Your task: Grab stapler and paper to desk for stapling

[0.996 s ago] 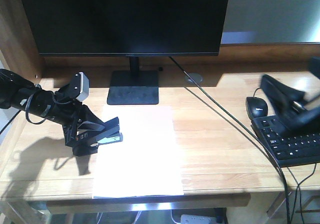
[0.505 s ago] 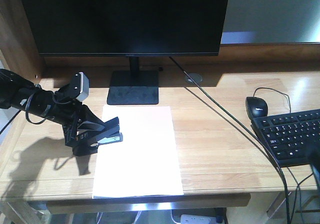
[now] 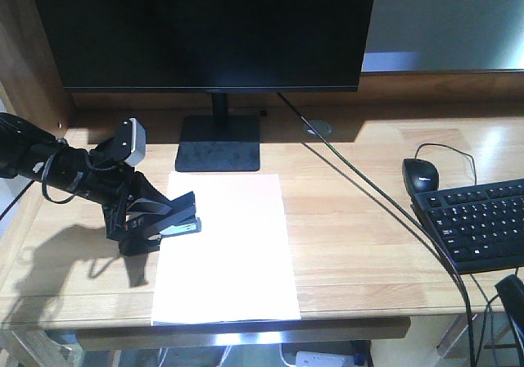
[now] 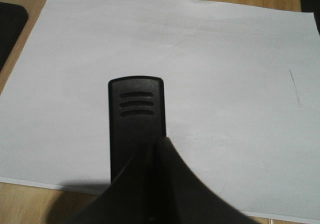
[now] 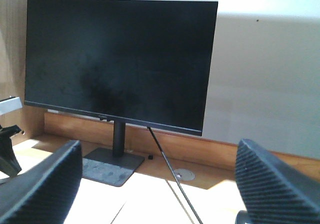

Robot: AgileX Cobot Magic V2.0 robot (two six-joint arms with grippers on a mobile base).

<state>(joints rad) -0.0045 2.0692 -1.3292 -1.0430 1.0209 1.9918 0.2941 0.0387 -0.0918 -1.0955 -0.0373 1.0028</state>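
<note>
Withdrawn since a second ago from above the black keyboard (image 3: 479,224): right gripper (image 5: 150,184), spread wide, holding nothing, low at the near right corner. Unmoved: left gripper (image 3: 155,219), clamped on small black stapler (image 4: 136,126) at left edge of large white paper sheet (image 3: 229,244), flat on light-wood desk (image 3: 368,244). Advisable: press straight down, nose well over sheet. Behind: black monitor (image 3: 209,27).

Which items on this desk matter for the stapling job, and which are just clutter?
Job:
- stapler, held shut in the left gripper
- paper, flat under the stapler's nose
- desk

Lying about:
- monitor
- mouse
- keyboard
- cable
</note>
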